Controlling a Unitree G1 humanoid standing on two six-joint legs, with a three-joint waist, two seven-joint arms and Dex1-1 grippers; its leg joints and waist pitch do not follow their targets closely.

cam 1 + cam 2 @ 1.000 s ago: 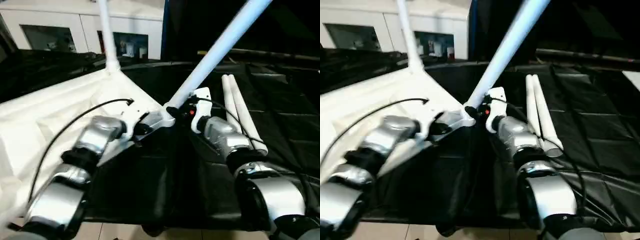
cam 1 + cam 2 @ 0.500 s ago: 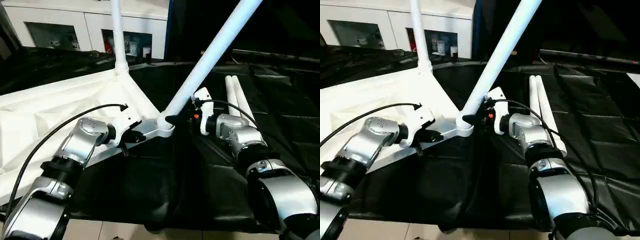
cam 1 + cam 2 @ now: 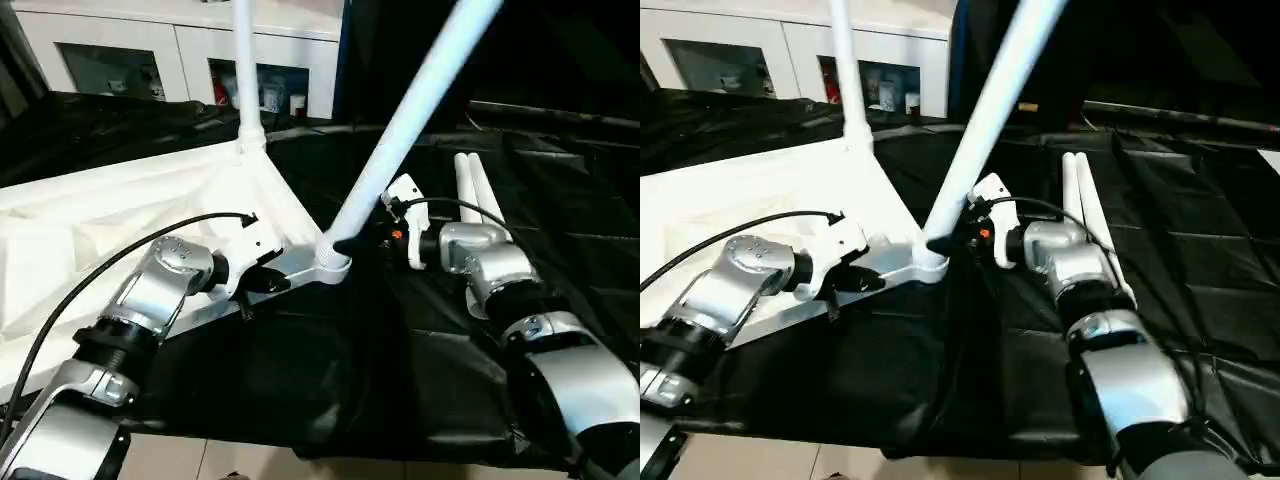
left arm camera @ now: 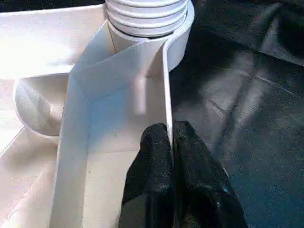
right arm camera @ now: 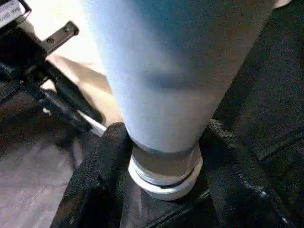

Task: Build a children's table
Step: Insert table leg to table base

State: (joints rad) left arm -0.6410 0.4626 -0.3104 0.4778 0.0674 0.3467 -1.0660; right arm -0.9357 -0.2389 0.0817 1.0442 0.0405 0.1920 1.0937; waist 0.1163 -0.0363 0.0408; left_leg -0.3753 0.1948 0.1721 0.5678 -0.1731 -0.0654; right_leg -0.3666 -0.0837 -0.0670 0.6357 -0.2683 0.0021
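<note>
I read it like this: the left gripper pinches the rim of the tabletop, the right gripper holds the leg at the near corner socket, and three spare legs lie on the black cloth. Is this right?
Not quite. Two spare legs, not three, lie side by side on the black cloth, as the left eye view shows. The rest holds: the left gripper pinches the tabletop rim, and the right gripper holds the leg at the near corner socket.

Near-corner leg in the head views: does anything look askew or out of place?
Yes. The near-corner leg leans hard toward the robot's right in its socket, while the far leg stands upright. The right claw grips its base; the left claw pinches the tabletop rim.
</note>
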